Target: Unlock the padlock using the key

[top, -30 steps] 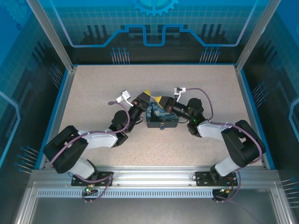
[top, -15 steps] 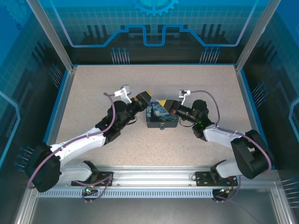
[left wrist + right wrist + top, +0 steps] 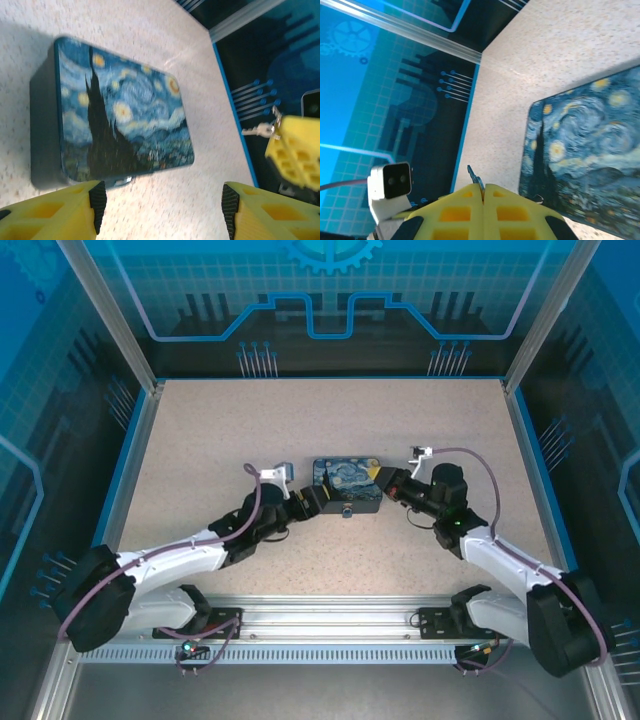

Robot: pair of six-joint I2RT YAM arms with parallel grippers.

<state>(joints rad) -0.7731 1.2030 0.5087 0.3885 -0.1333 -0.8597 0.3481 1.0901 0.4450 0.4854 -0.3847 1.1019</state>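
While left gripper (image 3: 312, 500) gapes open and empty, right gripper (image 3: 377, 477), clamped on key (image 3: 259, 131), sits just right of padlock (image 3: 347, 511) on box (image 3: 345, 473) near face, mid-tabletop.

Speckled beige table (image 3: 200, 440), blue rim; glowing blue circuit-print walls (image 3: 420, 300) (gear motif above), aluminium posts (image 3: 105, 310)

My left arm (image 3: 165, 562) and right arm (image 3: 505, 558) wear pale grey shells over black joints, and a purplish-grey cable (image 3: 470, 453) trails along each. A small white camera block (image 3: 272, 474) caps each wrist. My left claw (image 3: 162, 200) has chunky yellow fingers (image 3: 50, 212) with square hollows and black pads (image 3: 98, 205). My right claw (image 3: 483, 192) has the same yellow. Black base plates (image 3: 205, 622) anchor me.
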